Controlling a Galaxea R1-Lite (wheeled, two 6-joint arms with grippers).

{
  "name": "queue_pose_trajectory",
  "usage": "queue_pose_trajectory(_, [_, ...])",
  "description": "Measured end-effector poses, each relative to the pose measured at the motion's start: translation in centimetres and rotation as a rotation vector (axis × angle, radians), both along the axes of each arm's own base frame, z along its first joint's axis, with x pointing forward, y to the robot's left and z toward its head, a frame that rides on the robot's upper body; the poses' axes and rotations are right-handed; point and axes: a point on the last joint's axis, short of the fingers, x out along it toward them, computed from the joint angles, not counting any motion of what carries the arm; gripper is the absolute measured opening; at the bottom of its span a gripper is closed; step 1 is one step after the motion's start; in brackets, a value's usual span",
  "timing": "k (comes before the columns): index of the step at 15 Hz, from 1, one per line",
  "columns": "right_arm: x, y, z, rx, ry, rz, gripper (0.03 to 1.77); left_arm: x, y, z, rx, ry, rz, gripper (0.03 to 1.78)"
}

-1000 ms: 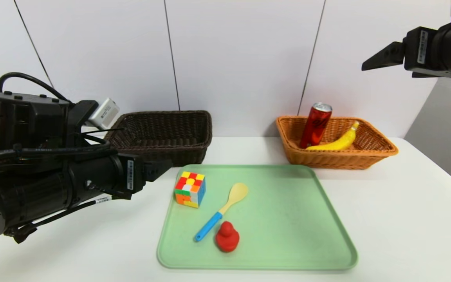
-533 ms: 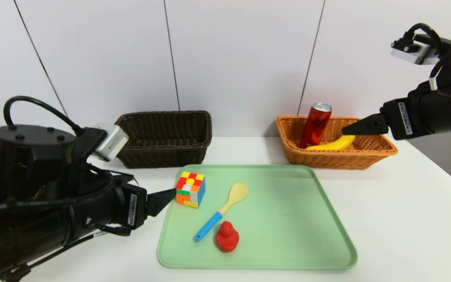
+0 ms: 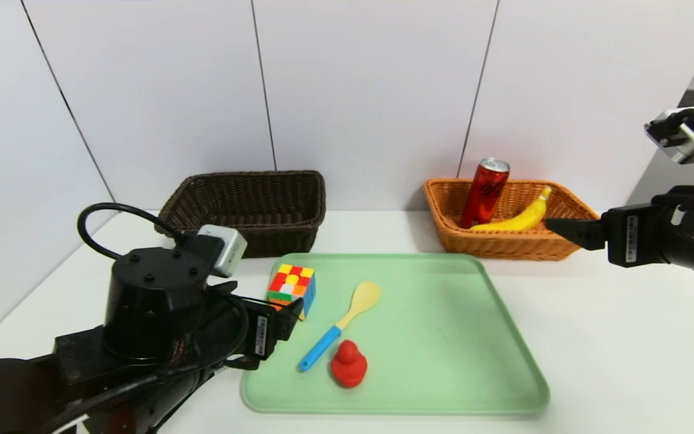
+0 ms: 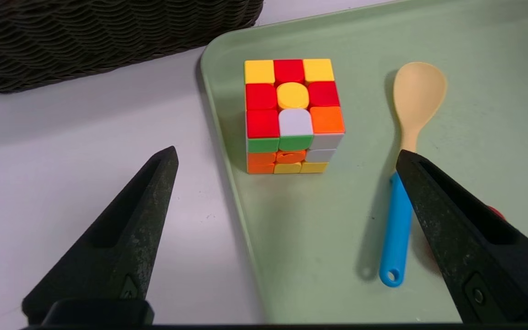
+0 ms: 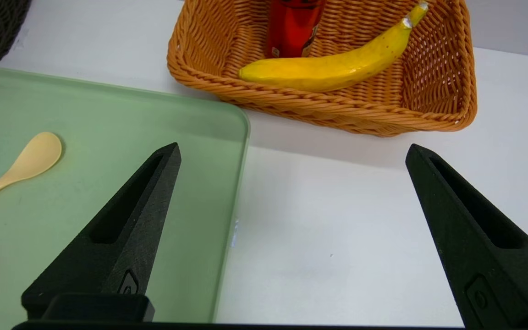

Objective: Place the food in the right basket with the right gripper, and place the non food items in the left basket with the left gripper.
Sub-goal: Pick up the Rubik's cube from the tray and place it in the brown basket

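On the green tray [image 3: 443, 337] lie the puzzle cube [image 3: 291, 286], the blue-handled spoon [image 3: 341, 324] and the red duck [image 3: 349, 363]. My left gripper [image 3: 290, 313] hovers open at the tray's left edge. The cube [image 4: 291, 114] stands just ahead of its tips and the spoon [image 4: 406, 183] lies by one finger. The dark left basket [image 3: 275, 232] holds nothing. The banana [image 3: 518, 217] and red can [image 3: 485, 193] are in the orange right basket [image 3: 503, 246]. My right gripper [image 3: 564, 230] is open, holds nothing, and hangs over bare table near that basket [image 5: 328, 105].
The white table ends at a wall just behind both baskets. The tray's right edge [image 5: 241, 151] runs left of the right gripper [image 5: 294, 147]. Bare table lies right of the tray and between the baskets.
The left arm has dropped low and drawn back, its tips now just short of the cube. The right arm has come down from high on the right to hover beside the orange basket.
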Motion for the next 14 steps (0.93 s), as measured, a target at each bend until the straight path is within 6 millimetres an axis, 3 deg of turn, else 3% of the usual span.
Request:
queue_pose_trajectory(8, [-0.4,-0.3,-0.3,0.006,0.002,-0.004,1.69,2.3,-2.4,-2.8,0.002,-0.019,0.006,1.69])
queue_pose_trajectory(14, [0.0,-0.2,-0.4,0.010,0.006,-0.003,1.69,3.4,-3.3,-3.8,0.022,-0.002,0.009,1.69])
